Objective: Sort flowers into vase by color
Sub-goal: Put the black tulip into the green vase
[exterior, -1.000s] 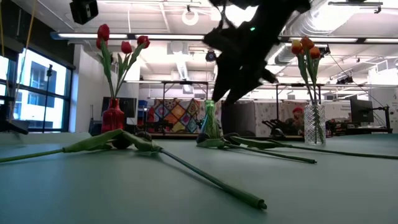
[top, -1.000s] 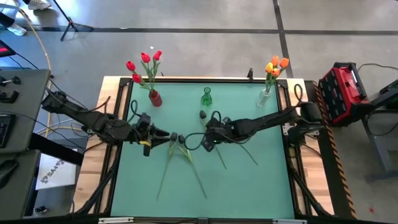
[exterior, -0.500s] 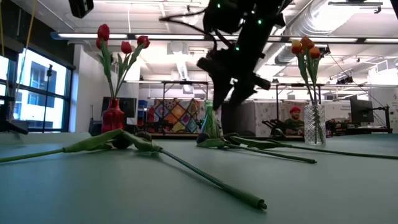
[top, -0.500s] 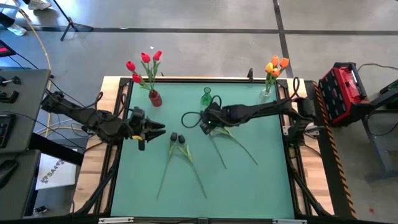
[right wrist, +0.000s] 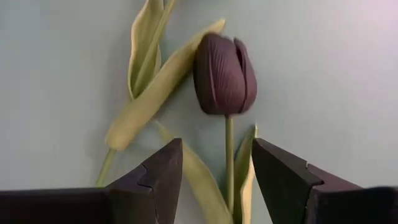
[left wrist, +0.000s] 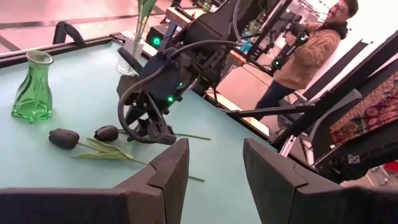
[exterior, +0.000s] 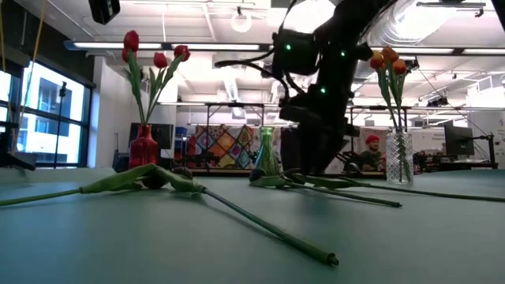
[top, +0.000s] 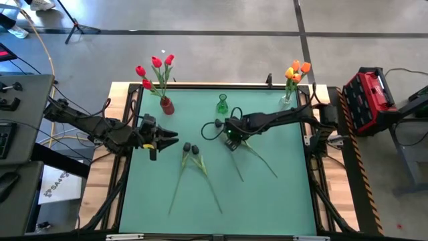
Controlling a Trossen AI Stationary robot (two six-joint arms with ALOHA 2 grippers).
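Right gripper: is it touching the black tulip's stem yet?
Apart. The right wrist view shows the right gripper open, its fingers straddling the black tulip, table visible between each finger and the stem.

Green table: three vases standing, four black flowers lying.

Bright, even overhead light; high view sharp with almost no shadows on the green table. Low view backlit by ceiling lights and left windows, so the right arm reads as a dark silhouette, glare behind it, near tabletop soft. Left wrist view washed out pinkish at the far side, its own fingers blurred; right wrist view crisp on the black tulip, soft shadow beside it.
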